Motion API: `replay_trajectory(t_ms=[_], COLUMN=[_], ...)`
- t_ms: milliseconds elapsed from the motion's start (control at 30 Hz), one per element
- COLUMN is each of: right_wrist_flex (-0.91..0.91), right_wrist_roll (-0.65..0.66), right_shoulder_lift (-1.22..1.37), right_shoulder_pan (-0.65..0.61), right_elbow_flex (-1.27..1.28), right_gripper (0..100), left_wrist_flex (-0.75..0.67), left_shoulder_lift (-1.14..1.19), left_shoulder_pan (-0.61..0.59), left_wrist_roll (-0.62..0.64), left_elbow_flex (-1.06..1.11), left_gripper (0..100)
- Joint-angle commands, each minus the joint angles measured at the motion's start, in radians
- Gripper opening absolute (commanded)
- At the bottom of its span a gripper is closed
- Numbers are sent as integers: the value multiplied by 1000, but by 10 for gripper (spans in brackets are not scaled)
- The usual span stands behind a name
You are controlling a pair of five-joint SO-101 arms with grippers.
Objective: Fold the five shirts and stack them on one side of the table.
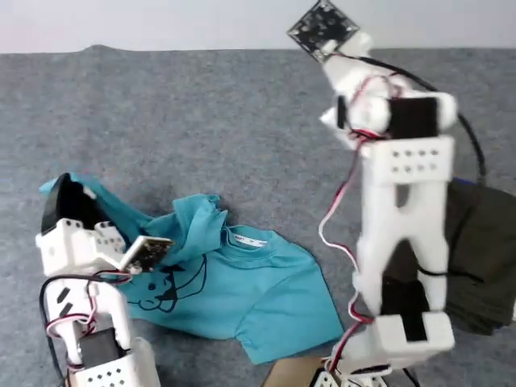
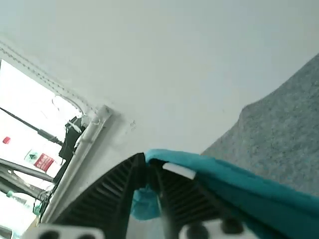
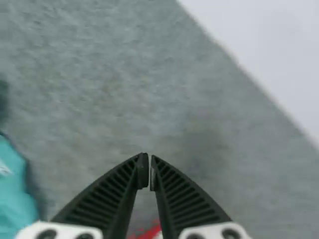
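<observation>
A teal shirt (image 1: 242, 286) with a dark cartoon print lies crumpled on the grey table (image 1: 201, 121) at the front left. One edge of it is lifted off the table. My left gripper (image 2: 149, 164) is shut on that raised teal edge, and it appears at the front left in the high view (image 1: 63, 201). My right gripper (image 3: 146, 172) is shut with nothing between its fingers, held high over bare grey cloth. A corner of the teal shirt (image 3: 10, 199) shows beside it. The right arm (image 1: 403, 177) stands tall at the right side.
A pile of dark folded clothing (image 1: 480, 258) sits at the table's right edge, partly behind the right arm. A brown flat piece (image 1: 294, 372) pokes in at the front edge. The table's back half is open grey cloth.
</observation>
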Motion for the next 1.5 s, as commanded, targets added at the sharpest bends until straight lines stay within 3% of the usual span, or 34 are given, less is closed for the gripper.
replay_trajectory(t_ms=[0,133,367,767,1167,1467], right_wrist_flex=[-16,4,22,-180,-375,-387], right_wrist_roll=[-117,-210,-470,-483,-482,-477], right_shoulder_lift=[62,179,320,437,676,754], right_shoulder_pan=[-64,-160,-340,-636,-673,-654], right_elbow_flex=[-3,-3,-9,-9,-9,-25], right_gripper=[15,32,199,206,207,164], left_wrist_flex=[84,199,356,411,411,411], left_shoulder_lift=[-9,-9,-11,-11,-11,-11], left_shoulder_pan=[-110,-244,-379,-381,-382,-382], left_wrist_roll=[-6,-8,-8,-8,-6,-6], left_elbow_flex=[-5,-5,-5,-5,-5,-5], left_gripper=[5,5,6,6,6,6])
